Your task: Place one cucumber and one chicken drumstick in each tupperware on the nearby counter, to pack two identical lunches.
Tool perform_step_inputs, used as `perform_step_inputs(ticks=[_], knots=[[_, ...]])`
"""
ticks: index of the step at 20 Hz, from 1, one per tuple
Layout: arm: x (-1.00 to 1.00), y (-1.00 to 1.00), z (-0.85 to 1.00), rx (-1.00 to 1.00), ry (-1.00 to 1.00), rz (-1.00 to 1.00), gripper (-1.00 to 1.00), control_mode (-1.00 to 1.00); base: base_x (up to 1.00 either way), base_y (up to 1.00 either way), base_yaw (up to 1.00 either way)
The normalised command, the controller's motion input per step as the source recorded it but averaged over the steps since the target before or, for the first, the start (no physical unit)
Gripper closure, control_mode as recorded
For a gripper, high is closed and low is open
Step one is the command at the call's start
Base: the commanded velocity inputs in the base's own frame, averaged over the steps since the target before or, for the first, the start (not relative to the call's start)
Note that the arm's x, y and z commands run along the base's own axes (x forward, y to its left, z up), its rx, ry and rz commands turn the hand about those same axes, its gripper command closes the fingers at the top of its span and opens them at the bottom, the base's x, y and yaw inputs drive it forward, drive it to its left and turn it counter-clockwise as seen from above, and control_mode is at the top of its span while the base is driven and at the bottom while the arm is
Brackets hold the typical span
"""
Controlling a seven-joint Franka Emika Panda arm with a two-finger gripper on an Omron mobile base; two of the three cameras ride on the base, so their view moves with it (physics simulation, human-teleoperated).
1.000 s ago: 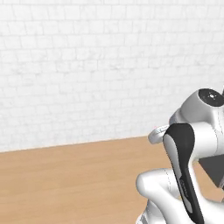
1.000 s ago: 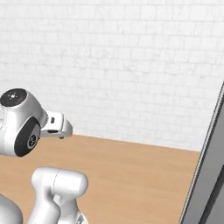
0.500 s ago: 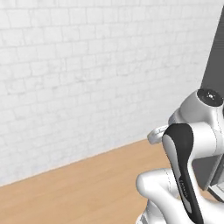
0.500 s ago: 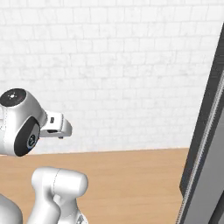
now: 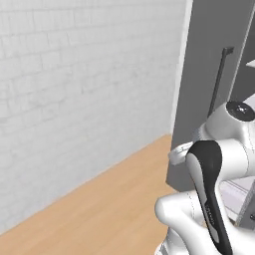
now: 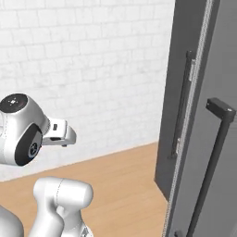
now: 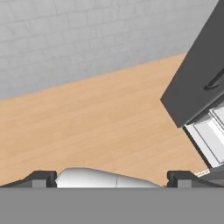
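My gripper point(image 7: 112, 179) is open. Its two dark fingertips point(image 7: 43, 177) stand far apart at the bottom of the hand view, with nothing between them. It points down at a pale wooden floor point(image 7: 100, 122). The cucumber, the chicken drumstick, the tupperware and the counter are all out of view. My white arm point(image 5: 214, 199) is folded close above the base point(image 6: 28, 134).
A tall dark grey appliance point(image 5: 214, 74) with long bar handles point(image 6: 183, 102) stands close on the right. Pale shelving point(image 7: 210, 135) shows beside its dark panel point(image 7: 197, 74). A white brick wall point(image 6: 83, 69) runs behind the wooden floor point(image 5: 109, 209).
The whole picture has slid left as the base turns right. The dark appliance has come far into both base views. The arm keeps its pose and the gripper stays open.
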Motion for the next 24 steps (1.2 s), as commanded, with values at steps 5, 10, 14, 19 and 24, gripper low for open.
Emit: perform_step_inputs(ticks=[5,10,14,19,24], knots=[[0.00,0.00,0.00,0.00,0.00,0.00,-1.00,1.00,0.96,0.38,-0.50],[0.00,0.00,0.00,0.00,0.00,0.00,-1.00,1.00,0.90,0.17,-0.49],[0.00,0.00,0.00,0.00,0.00,0.00,-1.00,1.00,0.50,-0.05,-0.54],[0.00,0.00,0.00,0.00,0.00,0.00,-1.00,1.00,0.56,-0.02,-0.55],[0.00,0.00,0.00,0.00,0.00,0.00,-1.00,1.00,0.76,0.17,-0.52]])
